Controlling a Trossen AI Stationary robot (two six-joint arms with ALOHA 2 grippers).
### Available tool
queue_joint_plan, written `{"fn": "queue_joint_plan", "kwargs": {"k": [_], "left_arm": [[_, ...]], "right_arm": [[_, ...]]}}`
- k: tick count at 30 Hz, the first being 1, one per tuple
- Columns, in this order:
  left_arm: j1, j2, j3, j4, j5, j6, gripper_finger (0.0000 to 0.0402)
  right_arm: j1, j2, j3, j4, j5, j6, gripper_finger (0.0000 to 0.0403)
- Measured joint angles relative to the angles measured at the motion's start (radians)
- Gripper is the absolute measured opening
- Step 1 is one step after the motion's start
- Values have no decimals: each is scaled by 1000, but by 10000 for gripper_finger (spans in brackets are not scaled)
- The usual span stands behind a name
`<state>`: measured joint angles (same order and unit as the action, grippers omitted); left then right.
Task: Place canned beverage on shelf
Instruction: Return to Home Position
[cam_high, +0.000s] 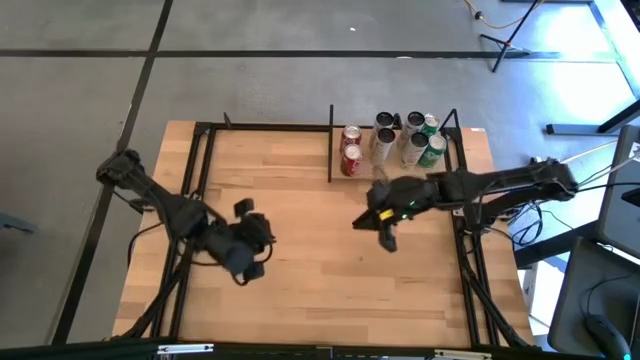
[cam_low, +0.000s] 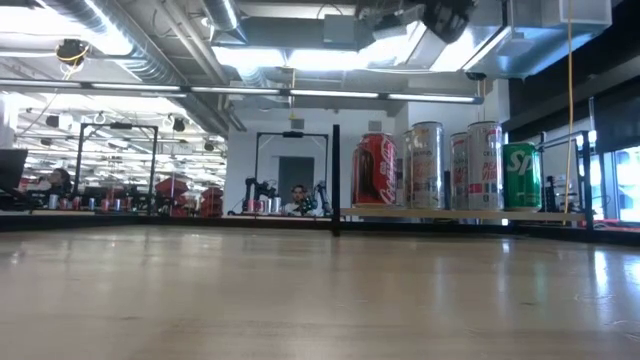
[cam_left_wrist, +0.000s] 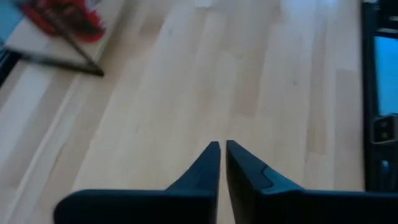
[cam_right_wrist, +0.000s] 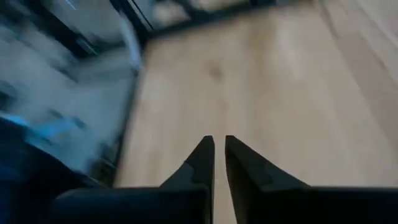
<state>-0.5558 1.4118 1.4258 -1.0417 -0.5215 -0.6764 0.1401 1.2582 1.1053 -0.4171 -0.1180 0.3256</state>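
Lining shelf (cam_high: 331, 150), cans (cam_high: 392, 143) beyond right tool (cam_high: 386, 238)

Your left gripper (cam_left_wrist: 222, 146) hovering over worktop's (cam_high: 300, 200) left half, fingers (cam_left_wrist: 205, 169) pressed together; your right gripper (cam_right_wrist: 219, 142) hanging nearer right edge, fingers likewise closed.

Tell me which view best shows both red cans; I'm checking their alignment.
High view: both red cans show from above, in a row. Low view shows one mostly hiding the other, left wrist a red blur, right wrist none.
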Motion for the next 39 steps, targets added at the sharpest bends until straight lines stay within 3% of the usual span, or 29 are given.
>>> {"fn": "queue_joint_plan", "kwargs": {"k": [6, 8, 10, 13, 16, 19, 22, 24, 27, 30, 34, 36, 39], "left_arm": [[133, -22, 0, 149, 199, 236, 4], [185, -22, 0, 181, 228, 257, 1], [233, -22, 0, 186, 242, 268, 2], [297, -22, 0, 142, 174, 230, 2], [336, -20, 0, 138, -17, 102, 2], [364, -21, 0, 136, -137, 115, 1], [392, -20, 0, 126, -162, 110, 2], [411, -18, -9, 133, -159, 195, 5], [421, -36, -79, 181, -74, 390, 6], [452, -102, -197, 346, 110, 507, 7], [524, -245, -395, 613, 344, 527, 7], [541, -331, -485, 684, 357, 522, 7], [544, -476, -613, 748, 269, 525, 7]], "right_arm": [[-118, -212, -293, 392, -193, 13, 5], [-150, -277, -356, 450, -191, 13, 4], [-176, -331, -400, 441, -123, -15, 12], [-206, -366, -449, 367, 23, -72, 23], [-207, -372, -462, 330, 112, -2, 28], [-205, -372, -468, 286, 94, 77, 28], [-205, -373, -516, 360, 65, 60, 28], [-205, -390, -585, 463, 57, 60, 28], [-206, -434, -699, 650, 22, 64, 28], [-206, -498, -799, 743, 22, 72, 28], [-206, -628, -886, 825, 80, 62, 28], [-206, -684, -917, 819, 120, 60, 28], [-206, -761, -952, 819, 152, 33, 28]]}}
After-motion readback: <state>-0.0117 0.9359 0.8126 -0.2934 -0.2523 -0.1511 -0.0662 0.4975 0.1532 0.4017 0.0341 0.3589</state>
